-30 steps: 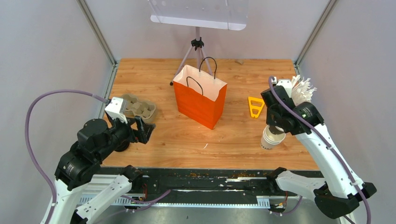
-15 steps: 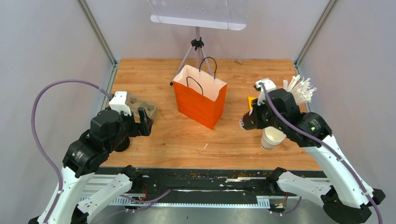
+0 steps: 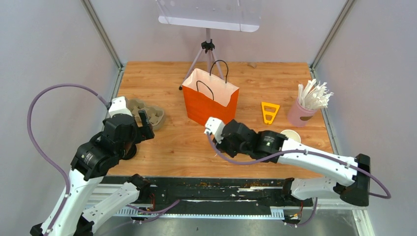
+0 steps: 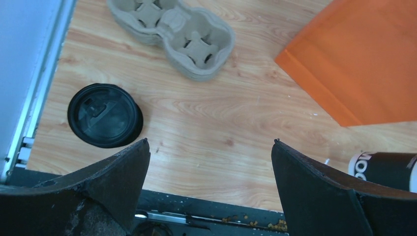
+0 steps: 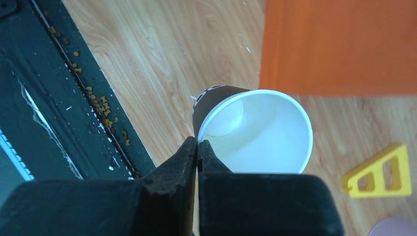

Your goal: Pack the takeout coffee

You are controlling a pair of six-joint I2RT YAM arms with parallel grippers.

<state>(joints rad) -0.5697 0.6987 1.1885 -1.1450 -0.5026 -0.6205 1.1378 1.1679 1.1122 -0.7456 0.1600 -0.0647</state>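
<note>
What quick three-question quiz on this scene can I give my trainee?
1. True or false: the right gripper pinches a lidless cup by its rim.
2. Where is the lid? A) on the table, apart from the tray; B) in the tray; C) on the cup.
3. Fill in: the left gripper is ___.
Key: 1 true; 2 A; 3 open.

Matt paper cup (image 5: pixel 265 137); wood-grain table (image 5: pixel 162 59)
</note>
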